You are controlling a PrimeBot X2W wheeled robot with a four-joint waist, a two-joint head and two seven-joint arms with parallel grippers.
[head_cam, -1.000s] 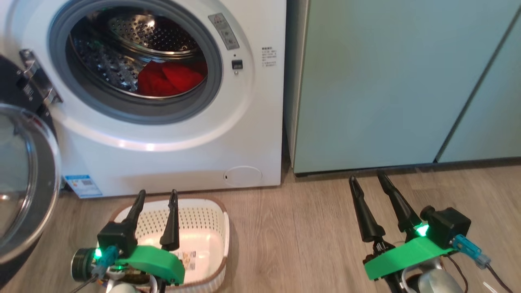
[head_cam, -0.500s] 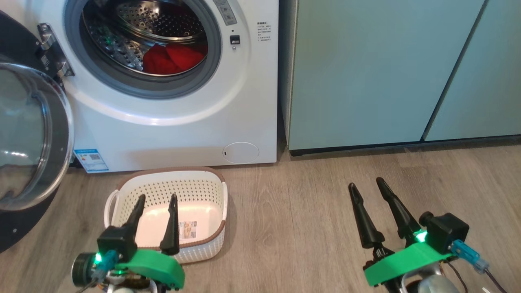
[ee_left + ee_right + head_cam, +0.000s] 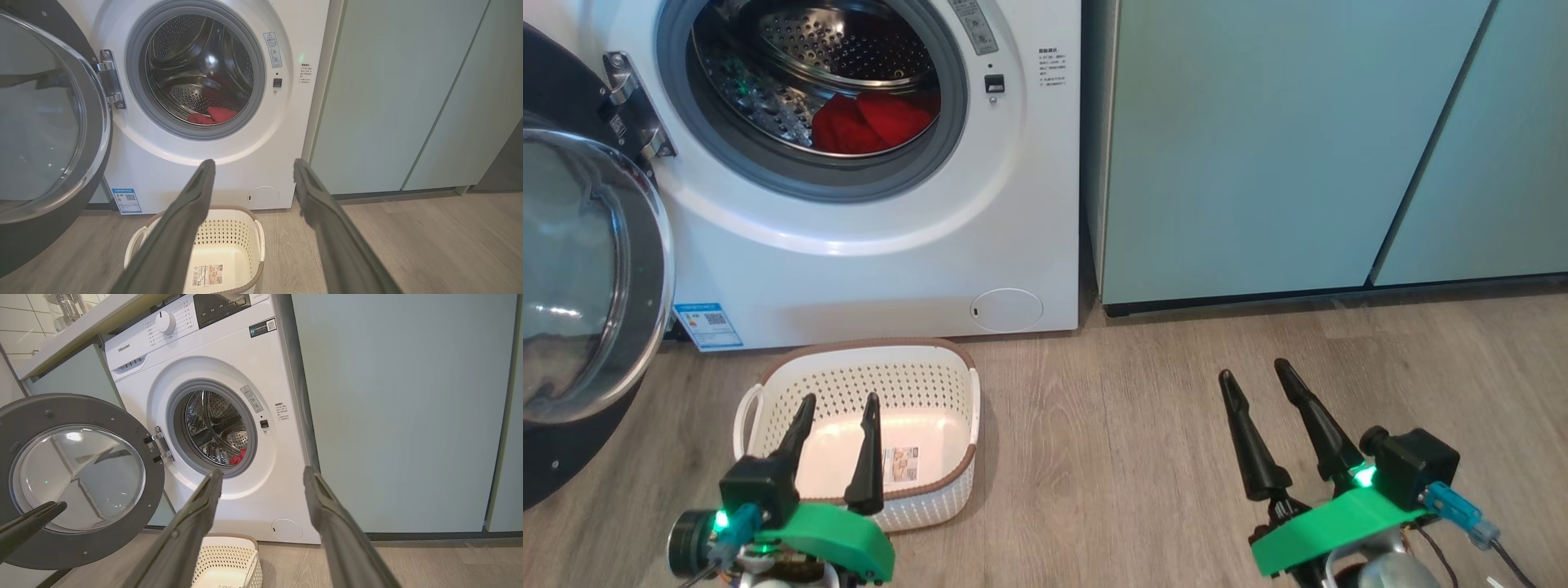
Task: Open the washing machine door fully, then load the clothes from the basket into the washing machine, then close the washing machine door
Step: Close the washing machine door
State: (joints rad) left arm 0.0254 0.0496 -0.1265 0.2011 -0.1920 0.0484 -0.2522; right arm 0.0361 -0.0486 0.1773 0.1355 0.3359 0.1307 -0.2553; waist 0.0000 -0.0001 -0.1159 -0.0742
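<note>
The white washing machine (image 3: 874,253) stands at the upper left with its round door (image 3: 580,278) swung wide open to the left. Red clothes (image 3: 874,122) lie inside the steel drum, and also show as red clothes (image 3: 212,116) in the left wrist view. On the floor in front of the machine sits the cream basket (image 3: 858,363), holding nothing but its sticker. My left gripper (image 3: 840,404) hovers open over the basket's near side. Over bare floor to the right, my right gripper (image 3: 1254,376) is open too. The door (image 3: 77,477) and basket (image 3: 229,555) appear in the right wrist view.
Pale teal cabinets (image 3: 1298,147) stand right of the machine. Wood floor (image 3: 1111,425) stretches between basket and right gripper. The open door blocks the left side. In the right wrist view a countertop (image 3: 81,322) runs above the machine, and my left gripper's fingertips (image 3: 36,514) show at lower left.
The head camera has tilted and drawn back, so the machine and basket sit higher in view and the whole basket shows. Both grippers stay open and hold their places.
</note>
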